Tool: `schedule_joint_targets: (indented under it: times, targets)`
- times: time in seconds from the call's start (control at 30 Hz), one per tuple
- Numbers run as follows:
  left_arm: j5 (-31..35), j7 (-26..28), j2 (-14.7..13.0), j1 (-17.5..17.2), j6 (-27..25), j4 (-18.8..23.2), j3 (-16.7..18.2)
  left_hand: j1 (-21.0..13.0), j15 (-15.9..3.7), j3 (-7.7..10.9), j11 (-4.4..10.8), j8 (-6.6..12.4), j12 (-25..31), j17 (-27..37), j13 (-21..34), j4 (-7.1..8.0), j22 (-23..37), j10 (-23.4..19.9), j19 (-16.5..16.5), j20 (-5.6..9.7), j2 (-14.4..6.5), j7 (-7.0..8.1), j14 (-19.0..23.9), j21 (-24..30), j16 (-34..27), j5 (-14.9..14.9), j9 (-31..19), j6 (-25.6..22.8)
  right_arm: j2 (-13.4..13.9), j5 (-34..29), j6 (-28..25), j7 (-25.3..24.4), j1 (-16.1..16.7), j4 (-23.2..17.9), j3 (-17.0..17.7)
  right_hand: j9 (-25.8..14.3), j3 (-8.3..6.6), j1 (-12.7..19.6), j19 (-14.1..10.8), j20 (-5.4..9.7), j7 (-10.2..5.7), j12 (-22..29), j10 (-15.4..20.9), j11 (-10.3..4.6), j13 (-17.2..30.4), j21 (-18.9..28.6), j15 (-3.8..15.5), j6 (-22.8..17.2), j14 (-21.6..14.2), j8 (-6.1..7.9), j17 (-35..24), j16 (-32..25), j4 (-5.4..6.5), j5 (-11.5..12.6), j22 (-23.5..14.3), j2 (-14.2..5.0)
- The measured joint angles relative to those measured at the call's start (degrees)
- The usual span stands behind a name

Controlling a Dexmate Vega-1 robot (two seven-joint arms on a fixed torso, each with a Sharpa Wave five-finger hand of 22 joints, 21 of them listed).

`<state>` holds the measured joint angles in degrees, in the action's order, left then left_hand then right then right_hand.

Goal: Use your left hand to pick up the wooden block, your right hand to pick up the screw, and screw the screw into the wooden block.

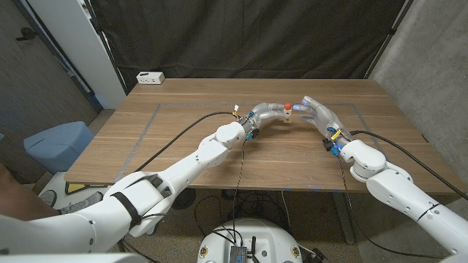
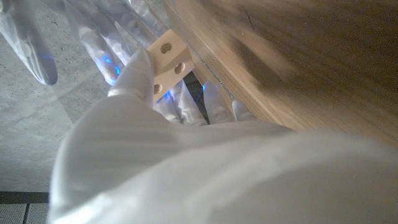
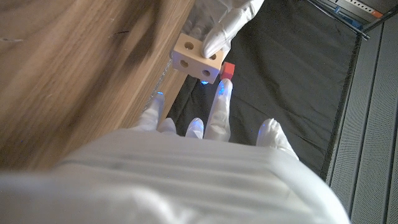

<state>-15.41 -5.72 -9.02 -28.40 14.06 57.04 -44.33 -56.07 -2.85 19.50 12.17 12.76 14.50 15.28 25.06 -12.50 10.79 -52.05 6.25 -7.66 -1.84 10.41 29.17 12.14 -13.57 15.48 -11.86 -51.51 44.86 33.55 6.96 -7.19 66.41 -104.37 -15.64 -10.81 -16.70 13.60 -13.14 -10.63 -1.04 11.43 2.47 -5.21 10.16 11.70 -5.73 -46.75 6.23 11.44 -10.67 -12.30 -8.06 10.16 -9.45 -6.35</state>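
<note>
Above the middle of the wooden table [image 1: 183, 139], the left hand [image 1: 265, 115] holds the wooden block [image 1: 287, 115] off the surface in its fingers. Just right of it, the right hand [image 1: 316, 111] has its fingertips beside the red-headed screw [image 1: 289, 107] at the block's top.

The head view is evenly lit and fairly sharp, with soft light from above; the wooden table [image 1: 183, 139] carries a pale sheen at its middle and faint shadows under the arms. Dark curtains along the top stay underexposed. Straight edges bow slightly toward the corners. In the left wrist view the left hand [image 2: 155, 149] is overexposed and blurred across the lower frame, while the wooden block [image 2: 166, 61] is reasonably crisp. The right wrist view blurs the right hand [image 3: 186, 168] similarly; small blue glows dot its fingertips [image 3: 222, 90].
</note>
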Motion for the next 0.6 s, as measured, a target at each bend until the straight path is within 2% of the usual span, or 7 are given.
schedule_joint_targets:
  times: [0.13, 0.33, 0.47, 0.6]
  targets:
    - [0.06, 0.15, -0.21, -0.18, -0.18, 0.48, -0.02, 0.00, 0.00, 0.00, 0.00, -0.05, 0.00, 0.00, 0.00, 0.00, 0.00, 0.01, 0.00, 0.00, 0.00, 0.00, 0.00, 0.00, 0.00, 0.00, -0.01, 0.00, -0.06, -0.21, 0.09, -0.22, 0.12, -0.03, 0.16, 0.00, 0.00, 0.00, -0.38, 1.03, -0.09, -0.25, -0.04, 0.00, 0.00, 0.00, 0.00, 0.72, 0.00, -0.22, 0.00, 0.00, 0.00, 0.00, 0.00, 0.00]
    - [0.16, 0.24, -0.61, -0.52, -0.48, 1.46, -0.04, 0.00, -0.01, 0.00, -0.01, -0.21, 0.00, 0.00, -0.01, 0.00, 0.00, -0.01, 0.00, 0.00, 0.00, 0.00, 0.00, 0.00, 0.00, -0.02, -0.01, 0.00, -0.08, -0.75, 0.34, -0.48, 0.15, -0.03, 0.31, 0.00, 0.00, 0.00, -0.07, 1.34, -0.49, -0.64, -1.17, -0.12, 0.00, -0.08, 0.00, 2.17, 0.00, -0.66, 0.00, 0.23, 0.00, 0.00, 0.00, 0.00]
    - [0.18, 0.25, -0.82, -0.68, -0.63, 1.97, -0.07, 0.00, -0.01, 0.00, -0.01, -0.22, 0.00, 0.00, -0.01, 0.00, 0.00, -0.01, 0.00, 0.00, 0.00, 0.00, 0.00, 0.00, 0.00, -0.05, -0.01, 0.00, -0.08, -0.99, 0.37, -0.50, 0.14, -0.02, 0.35, 0.00, 0.00, 0.00, 0.39, 1.79, -0.85, -1.06, -2.30, -0.42, 0.00, -0.66, -0.22, 4.37, 0.22, -1.29, 0.00, 0.50, 0.00, 0.00, 0.00, 0.00]
    - [0.23, 0.30, -1.01, -0.84, -0.82, 2.45, -0.07, 0.00, -0.01, 0.00, -0.01, -0.23, 0.00, 0.00, -0.01, 0.00, 0.00, -0.01, 0.00, 0.00, 0.00, 0.00, 0.00, 0.00, 0.00, -0.06, 0.00, 0.00, -0.08, -1.11, 0.37, -0.30, -0.15, 0.15, 0.35, 0.00, 0.00, 0.00, 1.97, 2.18, -1.08, -1.08, -3.46, -0.77, 0.00, -1.13, -0.23, 5.67, 0.90, -1.29, 0.00, 0.90, 0.00, 0.00, 0.00, 0.00]
